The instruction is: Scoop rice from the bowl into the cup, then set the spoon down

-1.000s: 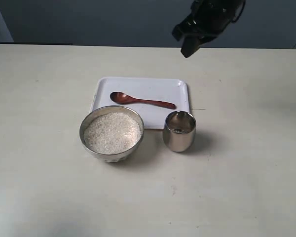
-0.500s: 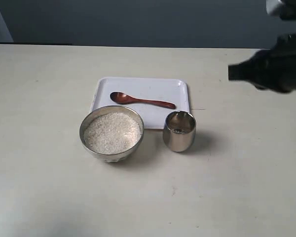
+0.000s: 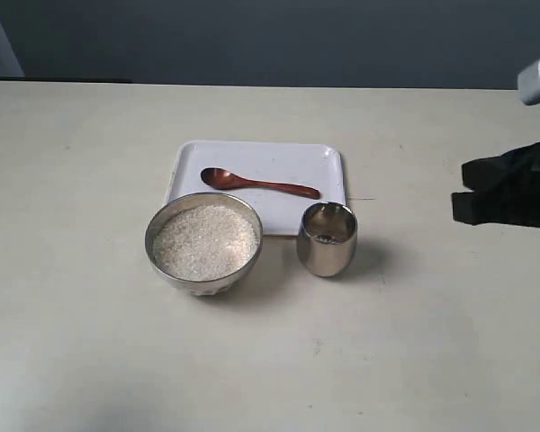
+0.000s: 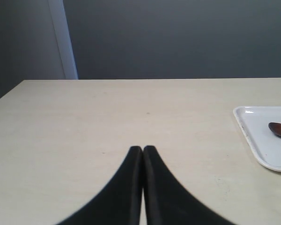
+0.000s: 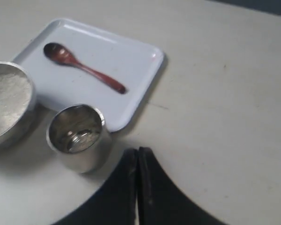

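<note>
Cream table [image 3: 72, 360], matt, carrying every item below; places are given by the exterior view's clock face.

- Black left gripper [image 4: 143, 150]: seen only in its own wrist view. Jaws pressed together tip to tip, nothing held. It hangs over bare table.
- Shiny metal bowl [image 3: 155, 236]: round, thin-rimmed, standing upright on the table at 9 o'clock of the cup, apart from it.
- Off-white rice [image 3: 204, 241]: fills the bowl nearly to the rim, surface fairly level.
- White rectangular tray [image 3: 297, 162]: flat on the table at 12 to 1 o'clock of the bowl. The bowl's rim overlaps its near edge in view.
- Reddish-brown wooden spoon [image 3: 259, 184]: lying on the tray, oval end toward 9 o'clock, handle toward 3 o'clock, untouched by either gripper.
- Stainless-steel cup [image 3: 327, 245]: upright, just at 6 o'clock of the tray's right corner. Something pale shows at its bottom; grains or reflection, cannot tell.
- Black right gripper [image 5: 137, 151]: at 3 o'clock of the cup, well apart. Jaws closed against each other, gripping nothing.
</note>
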Robot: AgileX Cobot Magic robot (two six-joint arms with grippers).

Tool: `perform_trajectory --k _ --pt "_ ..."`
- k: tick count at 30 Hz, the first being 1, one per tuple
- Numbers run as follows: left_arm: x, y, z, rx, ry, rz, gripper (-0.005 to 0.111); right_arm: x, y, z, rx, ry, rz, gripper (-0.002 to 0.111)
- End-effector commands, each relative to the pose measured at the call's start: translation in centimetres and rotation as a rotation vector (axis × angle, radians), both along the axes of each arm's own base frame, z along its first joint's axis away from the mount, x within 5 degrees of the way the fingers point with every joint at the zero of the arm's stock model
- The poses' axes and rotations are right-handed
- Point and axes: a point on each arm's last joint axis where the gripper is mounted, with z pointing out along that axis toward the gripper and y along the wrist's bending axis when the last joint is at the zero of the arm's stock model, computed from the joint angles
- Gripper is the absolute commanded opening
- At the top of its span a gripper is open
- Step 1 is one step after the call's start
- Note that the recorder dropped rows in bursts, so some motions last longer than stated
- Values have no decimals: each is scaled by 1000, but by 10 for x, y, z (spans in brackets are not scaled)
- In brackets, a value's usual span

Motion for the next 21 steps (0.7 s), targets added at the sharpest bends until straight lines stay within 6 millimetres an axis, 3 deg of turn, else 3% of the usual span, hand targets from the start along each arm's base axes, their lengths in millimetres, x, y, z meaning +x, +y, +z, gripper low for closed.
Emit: perform_trajectory --k 1,8,12,21 --pt "0 0 -1 -3 1 -8 1 -13 -30 1 40 -159 -157 -1" --pt "0 0 -1 -3 1 -8 1 -67 -70 -9 115 -336 -386 -1" --pt "0 0 -1 -3 1 -8 1 -86 -73 -18 135 -415 -399 -1" --pt "0 0 -1 -3 1 -8 1 -109 -74 -52 193 -489 -404 -1"
